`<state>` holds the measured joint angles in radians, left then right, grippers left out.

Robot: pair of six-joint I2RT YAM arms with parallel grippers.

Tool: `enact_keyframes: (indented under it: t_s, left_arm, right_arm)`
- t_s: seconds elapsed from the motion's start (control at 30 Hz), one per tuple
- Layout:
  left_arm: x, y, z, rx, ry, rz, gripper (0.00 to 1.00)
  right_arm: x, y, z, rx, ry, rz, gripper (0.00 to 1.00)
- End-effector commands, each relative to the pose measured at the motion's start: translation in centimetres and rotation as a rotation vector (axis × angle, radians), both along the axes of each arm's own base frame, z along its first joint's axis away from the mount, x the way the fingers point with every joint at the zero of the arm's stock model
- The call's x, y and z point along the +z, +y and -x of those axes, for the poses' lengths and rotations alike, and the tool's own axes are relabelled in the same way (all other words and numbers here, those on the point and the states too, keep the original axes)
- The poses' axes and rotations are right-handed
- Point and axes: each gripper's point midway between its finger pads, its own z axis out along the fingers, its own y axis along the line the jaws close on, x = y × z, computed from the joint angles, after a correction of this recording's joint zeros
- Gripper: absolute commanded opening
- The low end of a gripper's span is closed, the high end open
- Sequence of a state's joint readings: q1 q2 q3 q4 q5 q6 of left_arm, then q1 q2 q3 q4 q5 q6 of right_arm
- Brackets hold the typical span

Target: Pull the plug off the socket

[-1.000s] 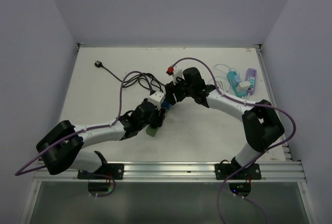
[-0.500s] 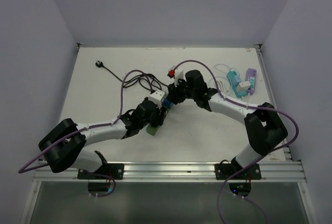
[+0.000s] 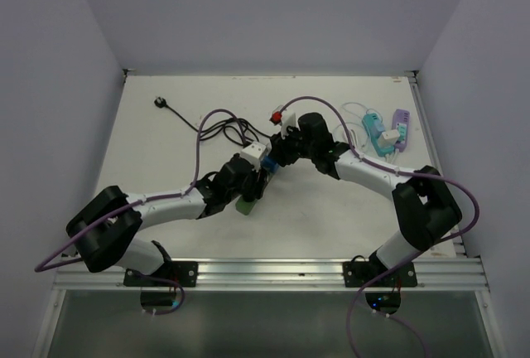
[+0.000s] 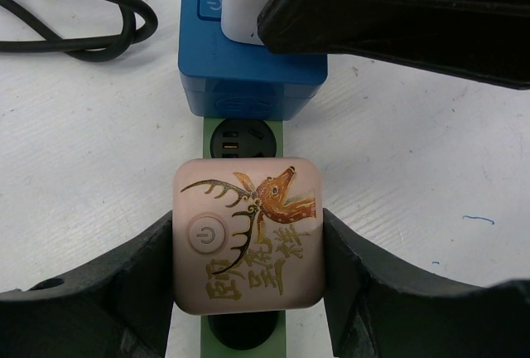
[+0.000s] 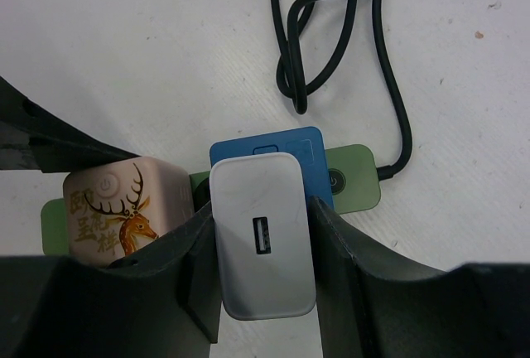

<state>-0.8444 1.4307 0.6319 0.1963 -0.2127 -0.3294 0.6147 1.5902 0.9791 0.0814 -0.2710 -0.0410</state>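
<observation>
A green power strip [image 5: 352, 180] lies on the white table and carries a blue socket block [image 5: 310, 147] and a pink deer-print plug [image 5: 112, 209]. A white USB charger plug [image 5: 261, 246] stands over the blue block. My right gripper [image 5: 261, 258] is shut on the charger's two sides. I cannot tell whether its pins are still seated. My left gripper [image 4: 248, 250] is shut on the pink plug [image 4: 248, 234], just in front of the blue block [image 4: 248, 84] on the strip [image 4: 245, 351]. In the top view both grippers meet mid-table, left [image 3: 252, 177] and right [image 3: 277, 152].
The strip's black cable [image 3: 224, 130] coils behind the grippers and ends in a black plug [image 3: 159, 103] at the back left. A teal strip [image 3: 383, 134] and a purple strip [image 3: 402, 126] with white cable lie at the back right, near the table's right edge.
Both wrists have shifted slightly to the right, the left one away from the bases and the right one toward them. The left grip is unchanged; the right gripper has closed further.
</observation>
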Motion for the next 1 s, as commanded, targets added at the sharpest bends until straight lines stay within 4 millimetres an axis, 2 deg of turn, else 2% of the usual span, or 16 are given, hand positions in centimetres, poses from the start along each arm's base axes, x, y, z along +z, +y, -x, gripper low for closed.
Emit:
enact_keyframes:
  t_s: [0.0,0.33,0.97]
  left_arm:
    - [-3.5,0.5,1.6,-0.003,0.13,-0.043,0.0]
    - [-3.9,0.9,1.6,0.009,0.151,-0.055,0.0]
    - [-5.0,1.5,1.4,0.034,0.2,-0.084,0.0]
  right_arm:
    - [9.7,2.9,0.2,0.072,-0.168,-0.239,0.0]
    - [11.1,2.9,0.1,0.058,-0.176,-0.273,0.0]
    - [15.1,2.6,0.3,0.042,-0.246,-0.339,0.0]
